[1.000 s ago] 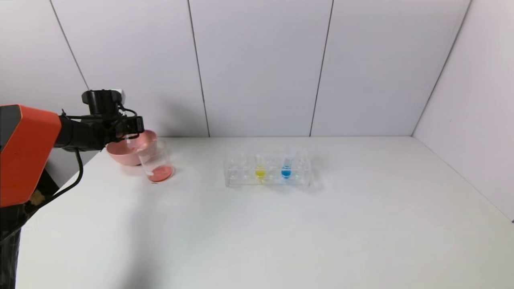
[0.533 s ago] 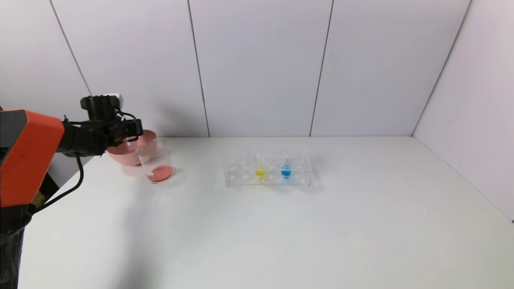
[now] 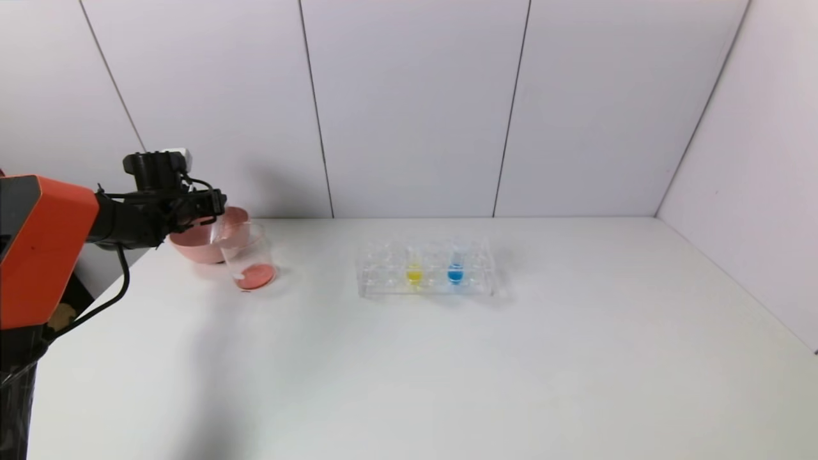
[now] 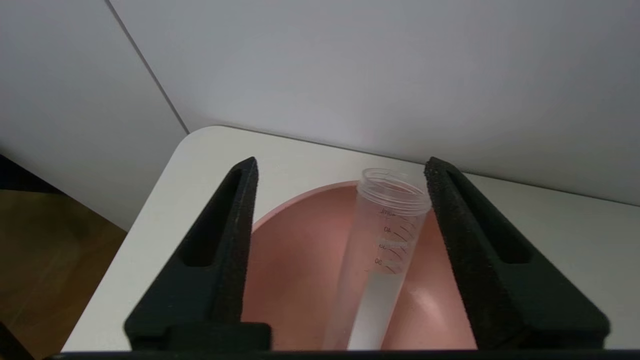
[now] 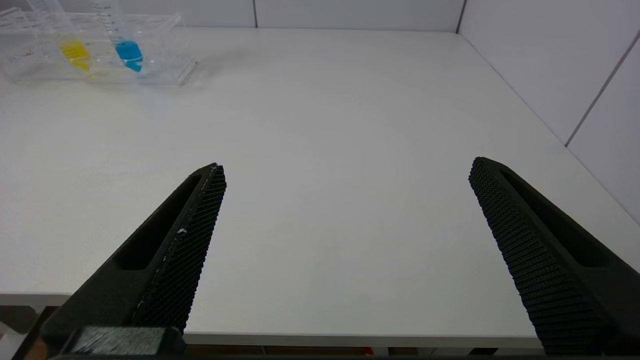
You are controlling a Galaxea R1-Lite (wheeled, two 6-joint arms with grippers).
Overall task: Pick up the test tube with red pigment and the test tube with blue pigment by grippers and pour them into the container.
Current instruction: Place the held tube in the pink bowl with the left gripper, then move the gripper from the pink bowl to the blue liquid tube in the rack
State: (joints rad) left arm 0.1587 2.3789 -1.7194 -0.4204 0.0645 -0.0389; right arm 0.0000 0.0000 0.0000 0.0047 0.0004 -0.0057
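Observation:
My left gripper (image 4: 341, 165) hangs open over the pink bowl (image 4: 295, 260) at the table's far left corner. A clear graduated test tube (image 4: 390, 235) stands tilted between its fingers, its rim close against one pad; its tip is hidden and no red pigment shows in it. In the head view the left gripper (image 3: 214, 207) is just behind the container (image 3: 248, 246), which has red-orange pigment (image 3: 255, 276) in its bottom. The test tube with blue pigment (image 3: 455, 268) stands in the clear rack (image 3: 383, 278). My right gripper (image 5: 347, 167) is open and empty at the table's near edge.
A yellow-tipped tube (image 3: 414, 271) stands in the rack beside the blue one. The pink bowl (image 3: 192, 246) touches the back of the container. Walls close off the table at the back and on the right.
My left gripper's jaws have opened off the clear tube, and the gripper has shifted slightly left and down over the pink bowl. Nothing else moved.

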